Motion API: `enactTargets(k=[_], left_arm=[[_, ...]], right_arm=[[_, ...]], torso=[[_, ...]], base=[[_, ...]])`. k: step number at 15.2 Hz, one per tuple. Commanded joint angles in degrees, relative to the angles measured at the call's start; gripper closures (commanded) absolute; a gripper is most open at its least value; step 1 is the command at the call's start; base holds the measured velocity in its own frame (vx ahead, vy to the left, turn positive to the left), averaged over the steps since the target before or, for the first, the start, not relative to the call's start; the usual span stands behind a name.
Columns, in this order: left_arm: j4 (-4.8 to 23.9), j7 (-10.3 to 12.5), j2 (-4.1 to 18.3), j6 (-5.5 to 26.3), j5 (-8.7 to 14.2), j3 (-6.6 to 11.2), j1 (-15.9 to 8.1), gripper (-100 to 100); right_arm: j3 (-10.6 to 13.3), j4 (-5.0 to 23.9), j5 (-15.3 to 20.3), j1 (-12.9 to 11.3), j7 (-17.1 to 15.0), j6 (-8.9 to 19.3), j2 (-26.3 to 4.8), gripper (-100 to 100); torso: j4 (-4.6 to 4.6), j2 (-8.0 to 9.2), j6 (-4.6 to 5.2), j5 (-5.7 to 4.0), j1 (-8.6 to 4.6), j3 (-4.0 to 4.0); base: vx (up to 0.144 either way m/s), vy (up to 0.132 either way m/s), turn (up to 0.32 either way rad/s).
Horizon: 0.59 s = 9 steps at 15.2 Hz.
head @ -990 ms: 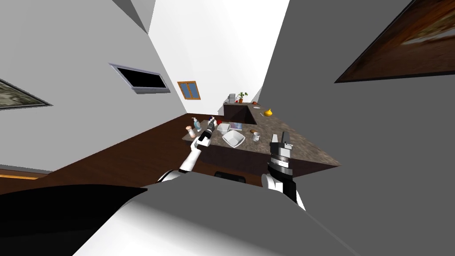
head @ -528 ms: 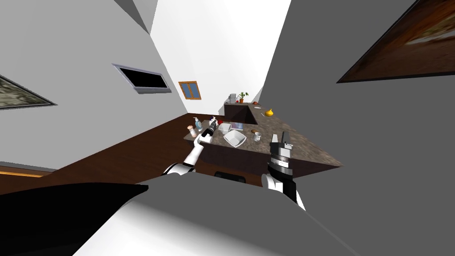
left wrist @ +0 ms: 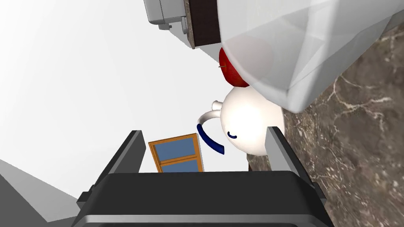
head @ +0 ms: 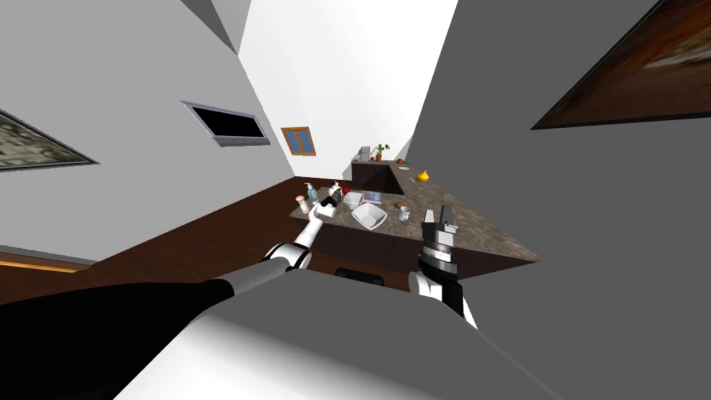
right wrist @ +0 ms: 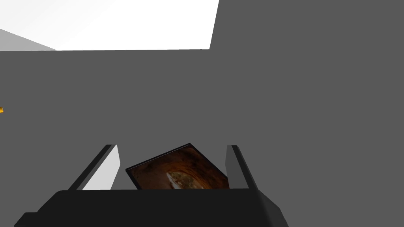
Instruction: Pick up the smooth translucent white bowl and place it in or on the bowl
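Translucent white bowl (left wrist: 307, 47) just beyond spread left hand (left wrist: 204, 130) in wrist view, red apple (left wrist: 232, 77) behind

No readable text, label, brand, number or sign appears on anything.

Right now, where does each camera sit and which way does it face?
Head view: on the head, facing forward and slightly down over the stone counter; both forearms show, with left pincer and right pincer.
Left wrist view: on the left hand, facing along the open left pincer toward the translucent white bowl, white teapot and red apple.
Right wrist view: on the right hand, facing along the open right pincer.
Shared: head and left wrist views both show that bowl and counter.
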Motion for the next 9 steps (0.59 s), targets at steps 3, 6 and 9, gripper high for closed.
enactTargets(k=[3, 6, 9], left_arm=[[4.40, 0.61, -0.22, 5.12, 0.45, -0.15, -4.01, -100], [7.96, 1.12, -0.52, 8.62, 0.78, -0.25, -7.38, -100], [11.47, 1.61, -0.86, 11.92, 1.11, -0.36, -10.71, -100]], right_arm=[[0.00, 0.00, 0.00, 0.00, 0.00, 0.00, 0.00, 0], [0.00, 0.00, 0.00, 0.00, 0.00, 0.00, 0.00, 0], [0.00, 0.00, 0.00, 0.00, 0.00, 0.00, 0.00, 0]], torso=[[0.00, 0.01, 0.00, 0.00, 0.01, 0.00], [0.00, 0.00, 0.00, 0.00, -0.01, 0.00], [0.00, -0.01, 0.01, -0.01, -0.02, 0.00]], base=[[-0.011, 0.025, 0.019], [-0.011, 0.021, 0.017], [-0.007, 0.020, 0.016]])
